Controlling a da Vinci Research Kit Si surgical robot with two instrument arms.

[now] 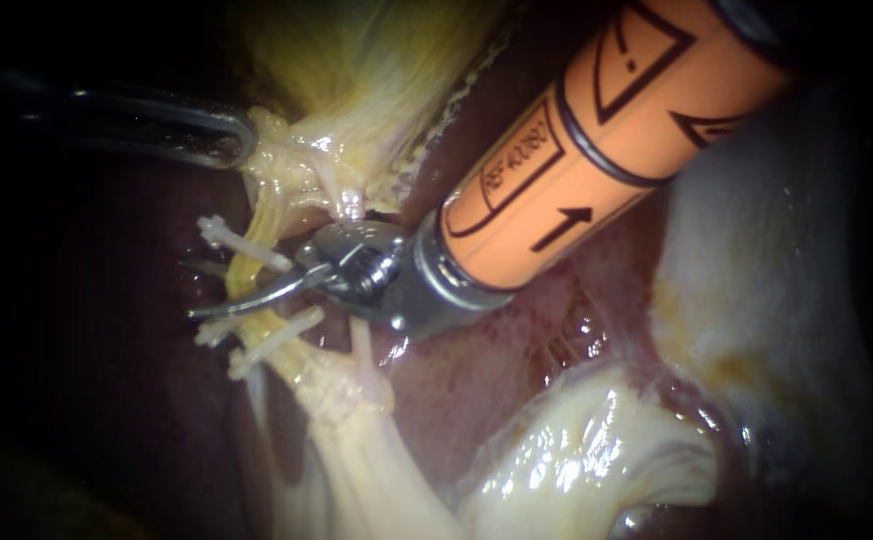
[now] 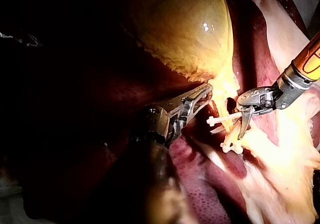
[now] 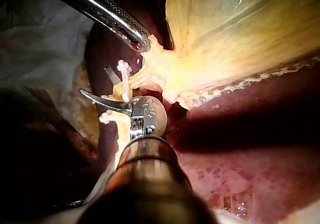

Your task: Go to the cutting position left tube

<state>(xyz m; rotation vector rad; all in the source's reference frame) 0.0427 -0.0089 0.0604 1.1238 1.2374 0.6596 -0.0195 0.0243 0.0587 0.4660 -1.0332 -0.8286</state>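
Clips, white plastic, flank the thin yellow left tube; the orange-shafted right instrument holds its jaws spread around it.

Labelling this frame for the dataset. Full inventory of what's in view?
liver: one, dark red, beneath everything
gallbladder: one, yellow-green, beyond the left instrument
yellow tissue: one band, pale yellow, between gallbladder and tube
tube: one, yellow, crossed by the clips
clips: three, white, one on the tube's gallbladder side of the right instrument, two on the other
left instrument: one, dark metal, shut on the yellow tissue
right instrument: one, orange shaft, open astride the tube
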